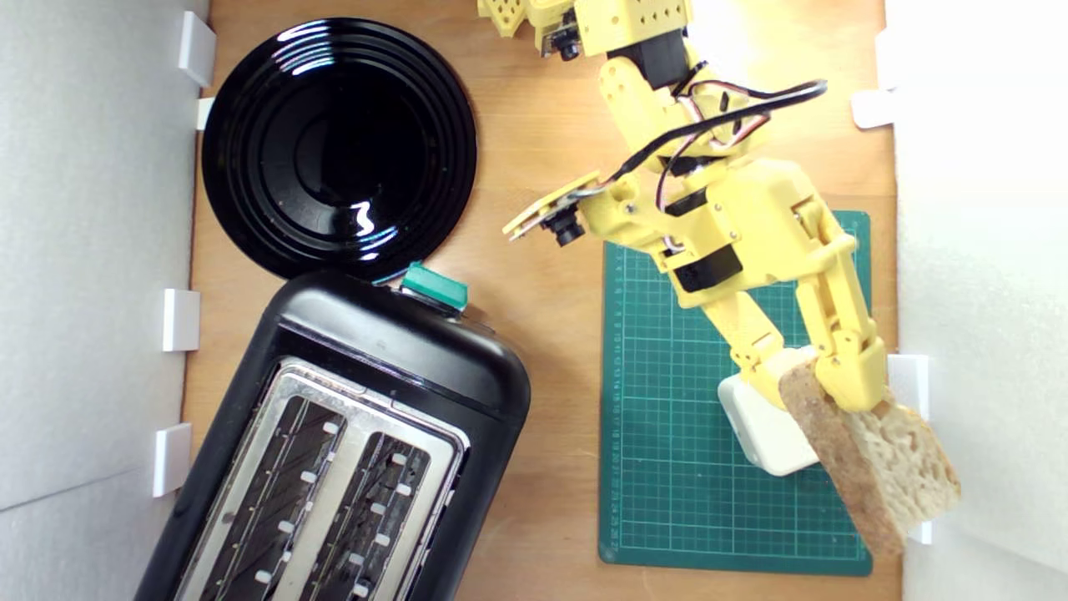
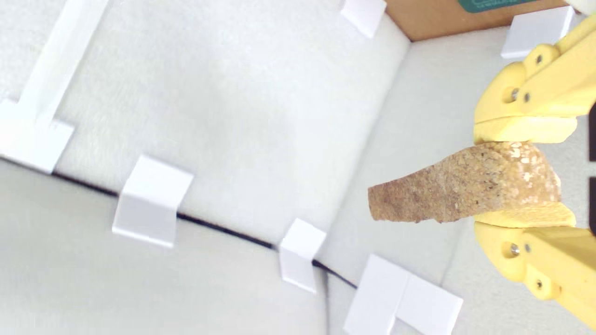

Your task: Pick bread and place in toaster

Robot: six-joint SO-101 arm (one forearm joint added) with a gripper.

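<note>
The bread [image 1: 876, 463] is a thick slice with pale holey crumb and brown crust, held up at the exterior view's lower right. My yellow gripper [image 1: 822, 388] is shut on its upper end. In the wrist view the bread's crust edge [image 2: 461, 188] sticks out from between the two yellow fingers [image 2: 526, 130], pinched by my gripper [image 2: 524, 179]. The black toaster [image 1: 334, 451] with its silver two-slot top and green lever knob [image 1: 434, 288] stands at the exterior view's lower left, well apart from the bread.
A round black plate [image 1: 338, 146] lies behind the toaster. A green cutting mat [image 1: 667, 434] covers the wooden table under the arm, with a white rounded block [image 1: 763, 430] on it below the bread. White foam walls with white brackets [image 2: 149, 200] enclose the table.
</note>
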